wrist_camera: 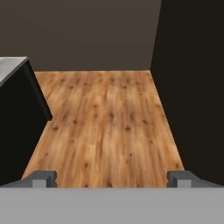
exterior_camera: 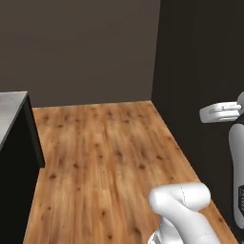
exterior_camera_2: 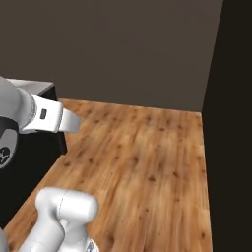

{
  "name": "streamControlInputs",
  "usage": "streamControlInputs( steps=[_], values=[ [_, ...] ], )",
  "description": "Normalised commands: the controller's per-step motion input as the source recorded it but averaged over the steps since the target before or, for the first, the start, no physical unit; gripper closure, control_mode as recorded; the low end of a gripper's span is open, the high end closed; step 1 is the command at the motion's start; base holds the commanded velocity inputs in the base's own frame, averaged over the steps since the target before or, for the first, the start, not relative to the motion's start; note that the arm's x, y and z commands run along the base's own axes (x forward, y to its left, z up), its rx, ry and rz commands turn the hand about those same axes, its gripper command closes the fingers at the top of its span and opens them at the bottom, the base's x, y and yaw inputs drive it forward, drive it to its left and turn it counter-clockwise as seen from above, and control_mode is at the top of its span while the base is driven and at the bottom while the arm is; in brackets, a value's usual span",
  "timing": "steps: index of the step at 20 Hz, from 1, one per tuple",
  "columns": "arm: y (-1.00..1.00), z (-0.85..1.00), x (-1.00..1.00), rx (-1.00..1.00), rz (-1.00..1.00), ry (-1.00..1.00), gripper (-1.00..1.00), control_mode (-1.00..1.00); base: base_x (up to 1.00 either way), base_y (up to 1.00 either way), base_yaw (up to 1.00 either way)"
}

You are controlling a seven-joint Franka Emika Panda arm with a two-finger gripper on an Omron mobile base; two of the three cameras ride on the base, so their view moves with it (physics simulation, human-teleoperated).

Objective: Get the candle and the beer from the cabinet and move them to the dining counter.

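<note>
In the hand view my gripper (wrist_camera: 111, 178) stands open, its two dark fingertips (wrist_camera: 41, 177) far apart with nothing between them, above bare wooden floor (wrist_camera: 105, 122). The candle and the beer are out of view. A tall dark face (wrist_camera: 192, 87) rises on the right; no doors or handles show on it, so I cannot tell if it is the cabinet. At the left a corner of a grey-topped counter (exterior_camera: 9, 112) on a dark base juts in; whether this is the dining counter I cannot tell.
A dark brown wall (exterior_camera: 81, 47) closes the far end of the floor. The wooden floor (exterior_camera: 105, 152) runs as an open lane between the counter corner (exterior_camera_2: 34, 86) and the tall dark face (exterior_camera_2: 231, 123). My white arm links (exterior_camera: 183, 202) rise in the foreground.
</note>
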Motion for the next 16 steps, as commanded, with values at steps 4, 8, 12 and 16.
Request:
streamControlInputs(
  steps=[4,8,12,16],
  values=[
    [0.0,0.0,0.0,0.0,0.0,0.0,-1.0,1.0,1.0,0.51,0.0],
    [0.0,0.0,0.0,0.0,0.0,0.0,-1.0,1.0,1.0,0.37,0.0],
    [0.0,0.0,0.0,0.0,0.0,0.0,-1.0,1.0,1.0,0.12,0.0],
    [0.0,0.0,0.0,0.0,0.0,0.0,-1.0,1.0,1.0,-0.01,0.0]
  ],
)
